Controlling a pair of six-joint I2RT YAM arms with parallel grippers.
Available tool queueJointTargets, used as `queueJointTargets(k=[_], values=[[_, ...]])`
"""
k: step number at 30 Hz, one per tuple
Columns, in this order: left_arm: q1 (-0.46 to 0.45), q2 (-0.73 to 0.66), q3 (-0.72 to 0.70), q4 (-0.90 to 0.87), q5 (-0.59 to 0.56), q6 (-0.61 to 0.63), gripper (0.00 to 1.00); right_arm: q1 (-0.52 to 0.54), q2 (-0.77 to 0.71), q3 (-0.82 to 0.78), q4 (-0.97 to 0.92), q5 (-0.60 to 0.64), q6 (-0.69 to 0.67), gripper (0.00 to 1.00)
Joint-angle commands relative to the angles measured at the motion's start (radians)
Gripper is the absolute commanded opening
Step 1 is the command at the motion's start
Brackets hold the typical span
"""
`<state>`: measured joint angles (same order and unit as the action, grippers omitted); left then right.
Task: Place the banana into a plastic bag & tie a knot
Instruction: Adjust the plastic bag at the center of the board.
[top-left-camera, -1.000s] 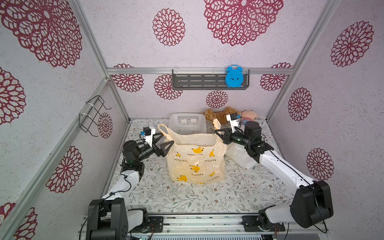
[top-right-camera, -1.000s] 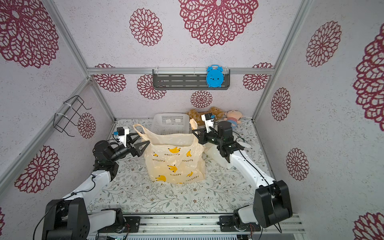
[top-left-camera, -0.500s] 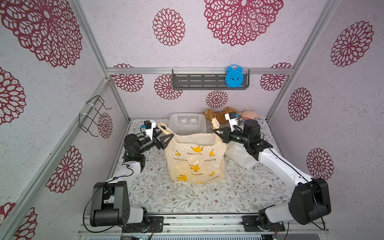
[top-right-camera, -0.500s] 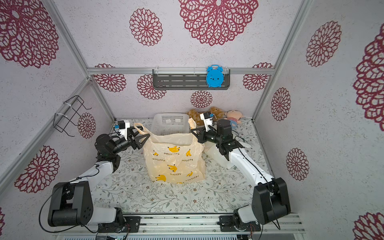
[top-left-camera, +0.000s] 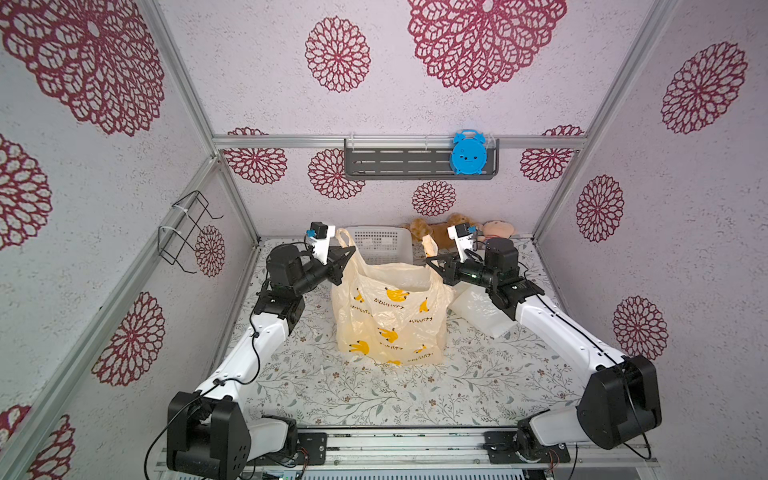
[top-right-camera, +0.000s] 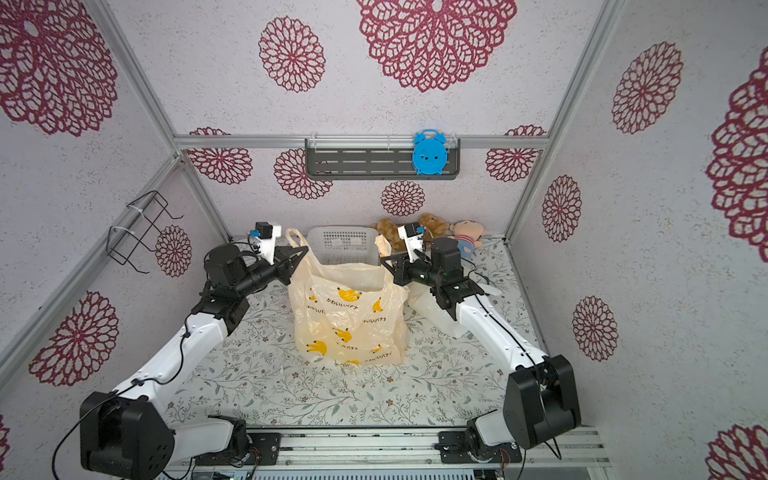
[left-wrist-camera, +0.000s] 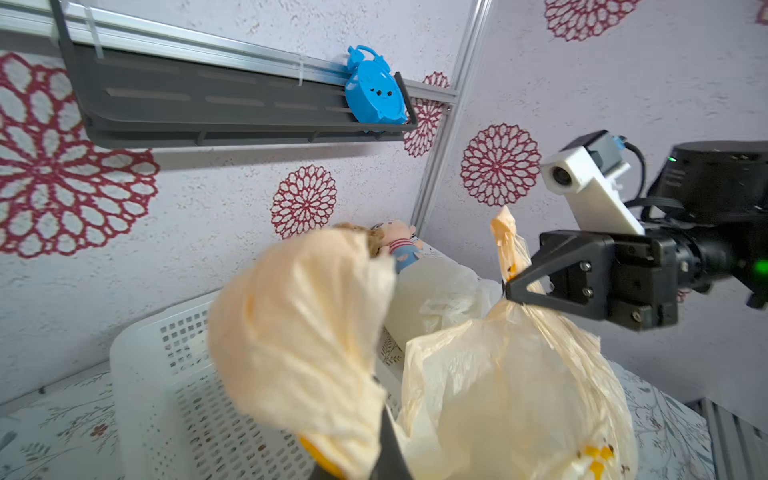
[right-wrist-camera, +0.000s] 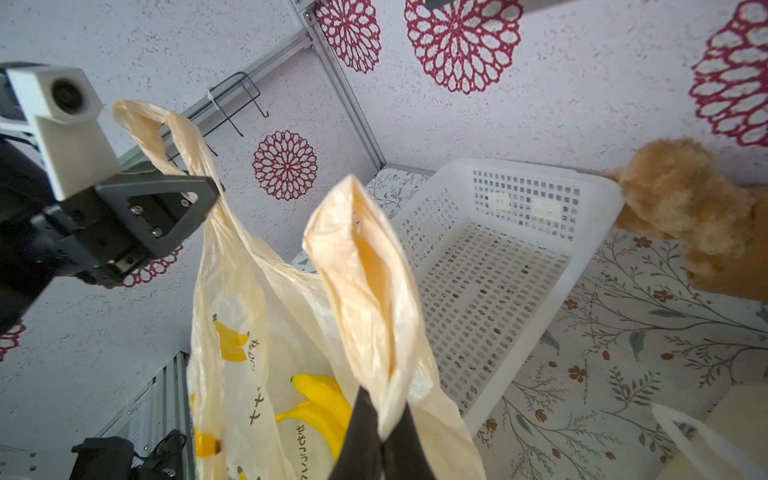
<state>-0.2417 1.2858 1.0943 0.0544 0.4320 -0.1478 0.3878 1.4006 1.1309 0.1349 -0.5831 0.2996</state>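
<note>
Since a sec ago the L gripper (top-left-camera: 345, 255) has swung in from beside the bag (top-left-camera: 390, 320) and shut. Its jaws were spread wide then and are now pressed together on the L handle (top-left-camera: 341, 237), w/ the loop poking up past the tips. The L arm is stretched further toward the back wall than before. The R gripper (top-left-camera: 431, 261) hasn't shifted, jaws still pinching the R handle (top-left-camera: 428, 246), whose end stands up above them. In the R wrist view the L gripper (right-wrist-camera: 210, 189) shows closed at the base of the loop, handle film running on down into the bag wall. In the L wrist view the R gripper (left-wrist-camera: 510, 289) shows the same, nipped at the neck of its handle. The bag stands upright on the table (top-left-camera: 374, 399), mid btwn the arms and just in front of the basket (top-left-camera: 376, 245). Its mouth is held open btwn the two grips and both handles are lifted. As for the banana, can't pick the real one out from the yellow prints (top-left-camera: 397, 294) on the film, so can't tell if it's inside. A pale bag (top-left-camera: 478, 316) lies flat under the R forearm. Plush toys (top-left-camera: 440, 232) sit along the back wall beside the basket. The clock (top-left-camera: 469, 153) sits on the shelf (top-left-camera: 395, 164) above.
</note>
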Motion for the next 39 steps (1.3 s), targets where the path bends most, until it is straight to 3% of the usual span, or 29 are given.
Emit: queueJointTargets(k=[1,6,12,18,24,27,30,31,35,39], values=[[-0.090,0.014,0.123,-0.421,-0.391,0.094,0.00,0.011,-0.088,-0.002,0.084,0.045,-0.025,0.00],[-0.248,0.109,0.293,-0.725,-0.770,0.093,0.00,0.020,-0.117,0.003,0.102,0.050,-0.013,0.00],[-0.408,0.244,0.415,-0.994,-1.024,0.066,0.00,0.032,-0.167,-0.075,0.118,0.083,-0.038,0.00],[-0.532,0.424,0.437,-1.058,-1.044,0.145,0.00,0.034,-0.216,-0.257,0.138,0.209,-0.075,0.00],[-0.558,0.590,0.496,-1.101,-1.029,0.190,0.00,0.033,-0.270,-0.381,0.143,0.306,-0.052,0.00],[-0.557,0.606,0.497,-1.076,-1.011,0.206,0.00,0.033,-0.286,-0.407,0.149,0.312,-0.042,0.00],[-0.534,0.533,0.480,-1.023,-0.949,0.206,0.00,0.033,-0.290,-0.407,0.149,0.298,-0.035,0.00],[-0.523,0.500,0.464,-0.998,-0.921,0.207,0.04,0.033,-0.292,-0.407,0.148,0.296,-0.035,0.00],[-0.460,0.332,0.356,-0.863,-0.726,0.226,0.52,0.032,-0.295,-0.396,0.142,0.274,-0.038,0.00],[-0.401,0.210,0.255,-0.761,-0.600,0.221,0.79,0.026,-0.282,-0.375,0.129,0.240,-0.042,0.00]])
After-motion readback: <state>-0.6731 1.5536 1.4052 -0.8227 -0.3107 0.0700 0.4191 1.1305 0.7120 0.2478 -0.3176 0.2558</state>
